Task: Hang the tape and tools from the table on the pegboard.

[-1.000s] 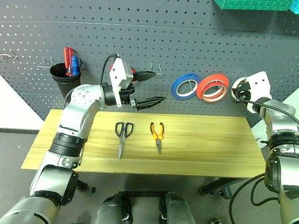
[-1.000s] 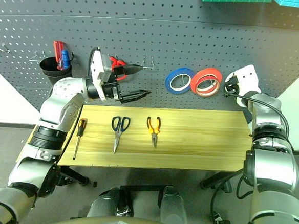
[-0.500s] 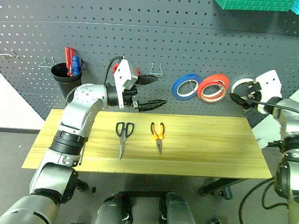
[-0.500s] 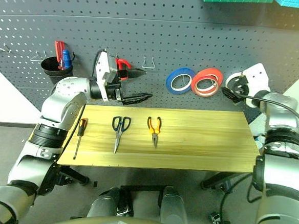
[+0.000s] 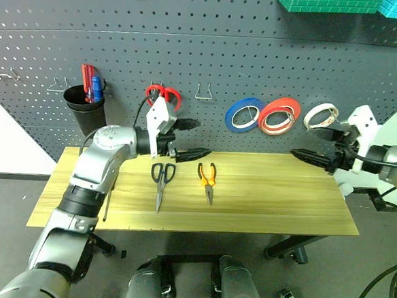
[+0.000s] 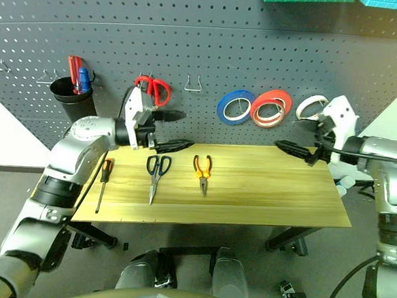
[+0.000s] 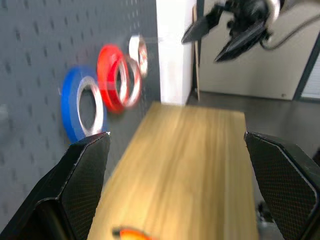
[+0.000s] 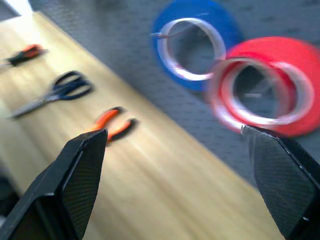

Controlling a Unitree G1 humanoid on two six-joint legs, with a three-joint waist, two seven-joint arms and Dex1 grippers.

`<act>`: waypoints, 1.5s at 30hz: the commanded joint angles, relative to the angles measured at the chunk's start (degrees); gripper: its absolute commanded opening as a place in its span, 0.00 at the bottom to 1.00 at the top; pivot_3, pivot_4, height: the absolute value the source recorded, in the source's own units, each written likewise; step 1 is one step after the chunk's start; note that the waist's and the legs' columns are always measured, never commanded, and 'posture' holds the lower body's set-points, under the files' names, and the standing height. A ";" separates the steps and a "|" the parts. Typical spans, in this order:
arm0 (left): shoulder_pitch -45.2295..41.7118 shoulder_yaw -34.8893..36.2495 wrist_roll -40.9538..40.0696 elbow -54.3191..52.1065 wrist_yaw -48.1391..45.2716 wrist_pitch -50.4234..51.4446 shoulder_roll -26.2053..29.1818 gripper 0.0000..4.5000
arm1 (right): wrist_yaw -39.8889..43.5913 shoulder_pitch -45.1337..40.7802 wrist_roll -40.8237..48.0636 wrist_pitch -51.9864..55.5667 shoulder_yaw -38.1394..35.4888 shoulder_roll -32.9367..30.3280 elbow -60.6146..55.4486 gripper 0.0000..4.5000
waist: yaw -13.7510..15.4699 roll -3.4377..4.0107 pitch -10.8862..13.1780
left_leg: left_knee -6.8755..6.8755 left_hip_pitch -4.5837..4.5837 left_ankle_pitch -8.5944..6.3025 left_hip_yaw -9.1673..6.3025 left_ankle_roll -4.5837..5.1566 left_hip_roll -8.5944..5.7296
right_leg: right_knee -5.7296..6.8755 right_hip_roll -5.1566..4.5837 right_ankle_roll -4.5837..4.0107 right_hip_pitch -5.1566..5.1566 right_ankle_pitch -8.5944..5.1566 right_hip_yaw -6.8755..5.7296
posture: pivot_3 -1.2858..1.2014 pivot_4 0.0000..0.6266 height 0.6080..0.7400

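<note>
Tape (image 5: pixel 321 116), one white roll, hangs on the pegboard (image 5: pixel 260 51) beside two red rolls (image 5: pixel 279 116) and one blue roll (image 5: pixel 244 116). Three tools lie on the table (image 5: pixel 276 202): scissors (image 5: pixel 161 180), pliers (image 5: pixel 207 178), screwdriver (image 6: pixel 103 180). Both grippers, left (image 5: pixel 194 138) and right (image 5: pixel 311 143), are spread wide and empty.

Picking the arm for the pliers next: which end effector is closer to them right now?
Left. The left end effector sits just up and left of the pliers, over the table's back edge. The right end effector is out by the table's far right end.
</note>
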 commanded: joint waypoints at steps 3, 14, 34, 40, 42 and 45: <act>7.57 4.10 -2.07 -9.53 2.21 1.01 3.08 1.00 | -5.67 -0.51 0.80 5.82 2.75 5.03 -2.26 1.00 | 0.55 -0.06 0.04 | 0.00 -0.02 -0.02 0.00 0.01 -0.01 | -0.04 -0.08 -0.09 0.00 -0.05 -0.02 | 0.46 0.17 0.92; 21.72 9.07 -0.08 -14.75 13.58 1.03 4.45 1.00 | -11.89 -5.96 -3.74 14.58 15.25 11.94 0.03 1.00 | 2.03 -0.17 1.04 | -0.07 0.08 -0.07 0.00 0.08 -0.01 | -0.03 -0.36 0.10 -0.18 -0.24 -0.06 | 0.49 0.31 0.92; 20.11 8.05 -0.26 -14.98 18.60 10.05 6.80 1.00 | -35.19 -25.19 -9.05 35.77 13.11 33.07 23.45 1.00 | 3.90 -0.24 8.55 | -0.15 -0.62 -0.07 0.05 0.08 -0.06 | -0.02 -0.65 -0.14 -0.94 -0.09 -0.04 | 0.52 0.56 0.92; 18.24 7.55 -1.67 -14.96 18.27 11.93 5.99 1.00 | -41.30 -27.70 -10.46 33.64 9.85 37.81 28.67 1.00 | 3.78 -0.22 10.04 | -0.28 -0.97 -0.03 0.08 0.06 -0.06 | -0.04 -0.61 -0.11 -1.08 -0.10 -0.03 | 0.53 0.60 0.92; 18.12 7.29 -2.06 -15.25 17.87 12.84 6.18 1.00 | -42.91 -28.41 -10.55 33.23 8.48 38.80 30.08 1.00 | 3.75 -0.20 10.33 | -0.32 -1.02 0.00 0.09 0.02 -0.06 | -0.03 -0.60 -0.10 -1.14 -0.11 -0.03 | 0.53 0.60 0.92; 17.84 7.10 -3.14 -16.05 17.17 14.79 6.72 1.00 | -44.63 -29.76 -9.88 33.56 6.11 40.35 31.38 1.00 | 3.81 -0.23 10.88 | -0.36 -1.07 0.02 0.10 -0.01 -0.06 | -0.03 -0.59 -0.08 -1.19 -0.11 -0.04 | 0.54 0.60 0.92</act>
